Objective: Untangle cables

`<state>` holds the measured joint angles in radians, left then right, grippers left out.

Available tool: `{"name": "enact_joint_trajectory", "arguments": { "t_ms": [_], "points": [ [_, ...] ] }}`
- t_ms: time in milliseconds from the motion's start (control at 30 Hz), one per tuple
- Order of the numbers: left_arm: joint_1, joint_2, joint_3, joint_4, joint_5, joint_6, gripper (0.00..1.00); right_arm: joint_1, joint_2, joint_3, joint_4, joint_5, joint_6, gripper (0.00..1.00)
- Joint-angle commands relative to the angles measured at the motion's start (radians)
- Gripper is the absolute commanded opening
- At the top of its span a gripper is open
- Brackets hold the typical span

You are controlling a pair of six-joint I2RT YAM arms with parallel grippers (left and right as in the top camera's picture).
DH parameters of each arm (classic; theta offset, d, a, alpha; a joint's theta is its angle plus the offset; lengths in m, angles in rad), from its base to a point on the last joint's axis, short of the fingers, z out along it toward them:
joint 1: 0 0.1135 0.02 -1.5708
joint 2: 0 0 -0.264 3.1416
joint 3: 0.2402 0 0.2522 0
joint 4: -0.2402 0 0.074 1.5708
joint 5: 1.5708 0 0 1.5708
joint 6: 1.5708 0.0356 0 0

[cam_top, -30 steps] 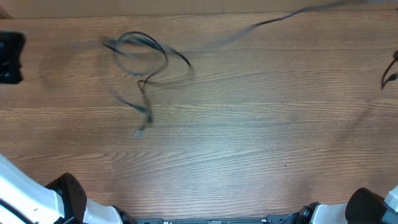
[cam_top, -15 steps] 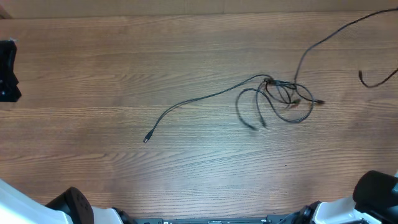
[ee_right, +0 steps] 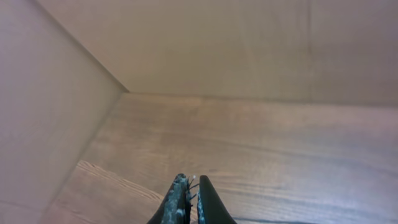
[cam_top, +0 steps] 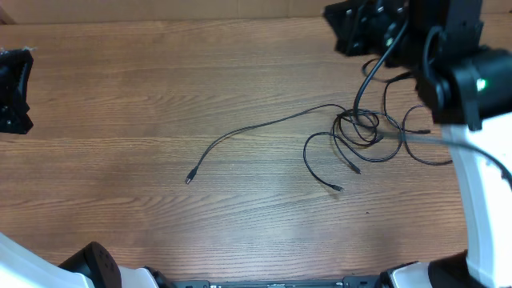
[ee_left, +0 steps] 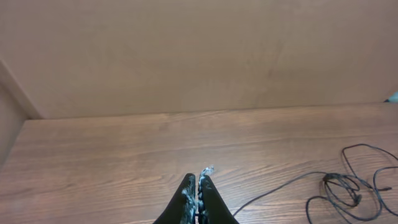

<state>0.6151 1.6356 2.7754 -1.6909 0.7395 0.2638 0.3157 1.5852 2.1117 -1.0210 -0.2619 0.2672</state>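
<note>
While no grasp is on yet, both claws are moving. Cables (cam_top: 362, 130) lie in knotted loops on tabletop (cam_top: 240, 232), right of centre, near right arm (cam_top: 460, 80). One long strand trails left to small plug (cam_top: 189, 179). Left claw (ee_left: 198, 185) pressed together, empty, at left edge, well apart from cables. Right claw (ee_right: 191, 185) pressed together, empty. Wide bare wood left and front: room to spread strands.

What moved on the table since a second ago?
The cables went from left of the middle to right of the middle, one strand trailing left. The right arm swung in over their right side. The left gripper and right gripper stayed shut, holding nothing.
</note>
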Motion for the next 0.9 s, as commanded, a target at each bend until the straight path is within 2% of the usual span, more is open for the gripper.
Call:
{"name": "enact_joint_trajectory", "arguments": {
  "t_ms": [0, 167, 200, 233, 267, 300, 633, 867],
  "points": [
    [-0.024, 0.005, 0.008, 0.002, 0.047, -0.006, 0.04, 0.023, -0.072, 0.054, -0.018, 0.266, -0.010, 0.04],
    [-0.116, 0.026, 0.008, 0.002, 0.041, 0.003, 0.04, -0.072, -0.039, 0.053, -0.115, 0.475, -0.010, 0.04],
    [-0.133, 0.029, 0.008, 0.002, 0.038, 0.003, 0.04, -0.093, -0.026, 0.053, -0.129, 0.475, -0.009, 0.17],
    [-0.166, 0.037, 0.008, 0.002, 0.035, 0.003, 0.04, -0.127, 0.003, 0.051, -0.147, 0.465, 0.004, 0.68],
    [-0.184, 0.040, 0.008, 0.002, 0.035, 0.002, 0.04, -0.145, 0.023, 0.048, -0.153, 0.462, 0.026, 0.96],
    [-0.200, 0.044, 0.008, 0.002, 0.035, 0.002, 0.04, -0.160, 0.045, 0.044, -0.157, 0.463, 0.049, 1.00],
    [-0.250, 0.051, 0.008, 0.002, -0.037, -0.002, 0.04, -0.227, 0.319, -0.011, -0.117, 0.482, 0.398, 1.00],
    [-0.250, 0.051, 0.008, 0.002, -0.040, -0.017, 0.04, -0.234, 0.500, -0.020, -0.084, 0.491, 0.546, 1.00]
  ]
}}
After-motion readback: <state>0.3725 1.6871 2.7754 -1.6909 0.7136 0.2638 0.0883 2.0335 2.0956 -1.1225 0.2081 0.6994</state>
